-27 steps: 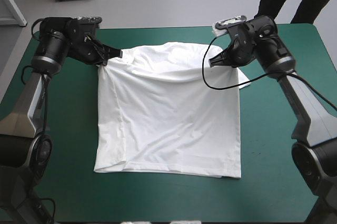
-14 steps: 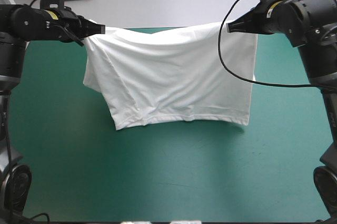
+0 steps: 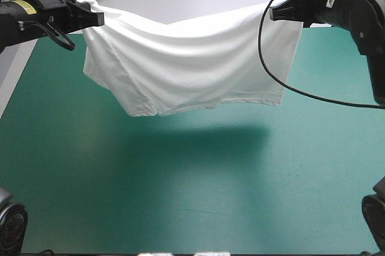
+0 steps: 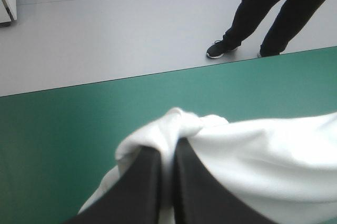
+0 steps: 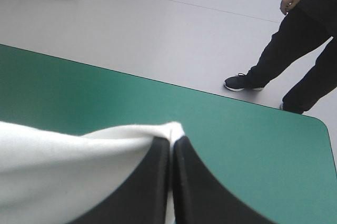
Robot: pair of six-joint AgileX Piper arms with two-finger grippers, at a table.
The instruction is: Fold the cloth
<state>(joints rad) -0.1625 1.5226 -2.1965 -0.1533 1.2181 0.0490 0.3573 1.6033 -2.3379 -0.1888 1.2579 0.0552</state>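
Teal-green surface (image 3: pixel 192 196) fills the lower frame; the white T-shirt (image 3: pixel 186 64) hangs above it across the upper half. Left claw (image 3: pixel 98 18) and right claw (image 3: pixel 272 14) each clamp a top corner. Advice: hold both level and taut, and lay the hem down first.

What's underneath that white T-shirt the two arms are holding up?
The T-shirt hangs between the left gripper and right gripper. Under it are only the bare teal-green table cover and its shadow. The table strip behind the hanging cloth is hidden.
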